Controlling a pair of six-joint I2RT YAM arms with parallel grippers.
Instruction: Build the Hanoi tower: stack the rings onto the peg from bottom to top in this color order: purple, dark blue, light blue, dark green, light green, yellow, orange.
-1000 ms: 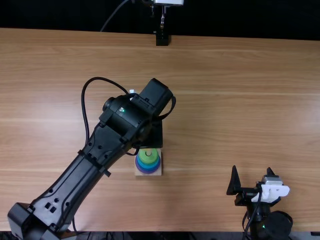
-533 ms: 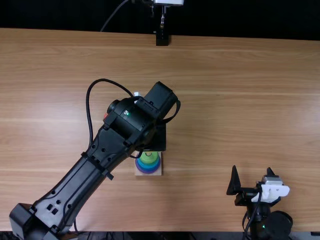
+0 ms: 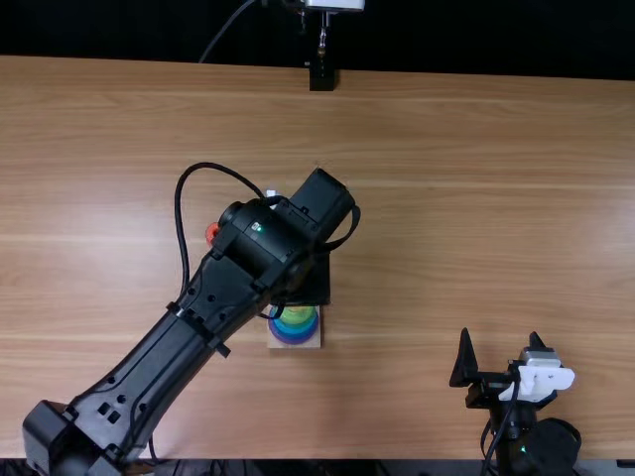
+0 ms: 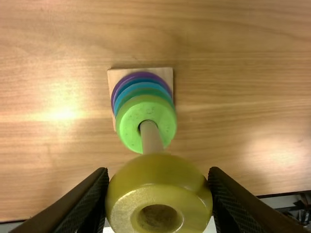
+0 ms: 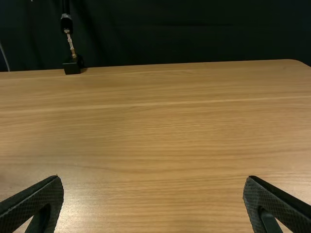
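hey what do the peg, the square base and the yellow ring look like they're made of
The peg: probably bare wood, pale and matte. The square base: likely the same, tan and matte. The yellow ring: painted wood or plastic, I can't tell which; its smooth surface shines.

Brown table (image 3: 466, 218) — black stand (image 3: 321, 77) at far edge — dark backdrop (image 5: 194, 29) beyond.
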